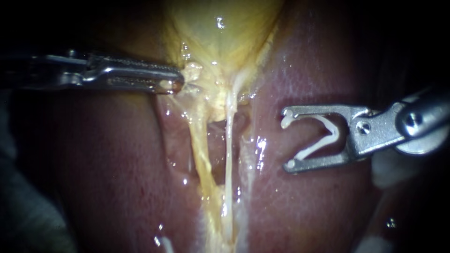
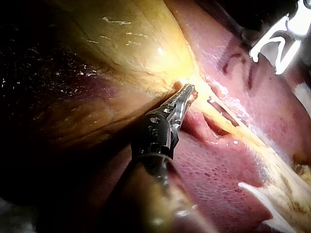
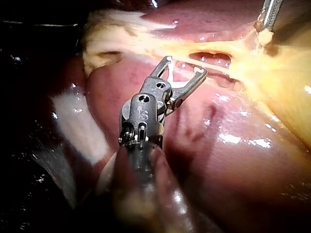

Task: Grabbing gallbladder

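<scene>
Gallbladder [image 1: 220, 28] lies yellow at the endoscope view's top centre, narrowing into pale tubes [image 1: 228, 140] over the liver [image 1: 108, 178]. The left tool [image 1: 177, 84] has its jaws closed on tissue at that narrow end, so the grab looks made; only tensioning seems left. The right tool [image 1: 287, 138], clear of the tubes, carries a white clip [image 1: 333, 133] in wide-spread jaws. All three views show the bite against the gallbladder's wall.
</scene>
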